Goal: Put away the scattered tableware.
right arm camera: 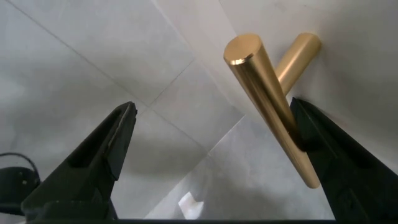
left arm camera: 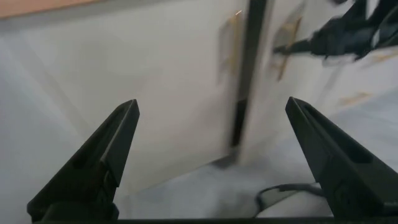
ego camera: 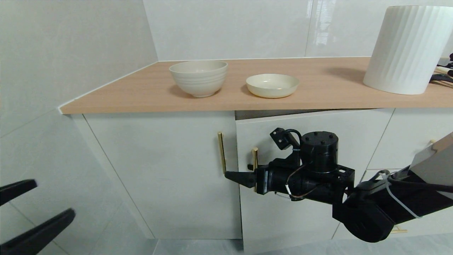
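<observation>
A: Start at the right gripper [ego camera: 239, 173]. How do its jaws stand?

B: Spread wide. The right wrist view puts the right gripper [right arm camera: 211, 107] around the brass handle [right arm camera: 273, 112]. The bar lies slanted in the gap, close against 1 finger and well clear of the other. I cannot tell whether that finger touches it.

A: Does the head view add anything?

B: Yes. That brass handle [ego camera: 254, 159] belongs to the right cabinet door [ego camera: 354, 138], which stands slightly ajar, with a dark slit under the surface [ego camera: 318, 92]. The left cabinet door [ego camera: 159, 170] sits flush, and its own handle [ego camera: 221, 152] is just beside.

A: And the left gripper [ego camera: 53, 197]?

B: It is low at the robot's left, well apart from the doors, with its jaws open and nothing in them. In the left wrist view the left gripper [left arm camera: 211, 102] frames both doors and the dark gap between doors [left arm camera: 239, 124]. The right arm shows farther off at its handle.

A: Where is the tableware?

B: On the wooden surface above the doors, seen from the head camera. There are 2 pieces, near each other but not touching. The deep bowl [ego camera: 199, 78] is cream, with faint rings round its side, and stands upright above the left door. The shallow dish [ego camera: 272, 85] is paler yellow, low and wide, and sits above the ajar door.

A: Anything else up there?

B: A tall white ribbed container [ego camera: 407, 49] is at the robot's right, with dark utensils [ego camera: 444, 74] beside it, too cut off to identify.
</observation>
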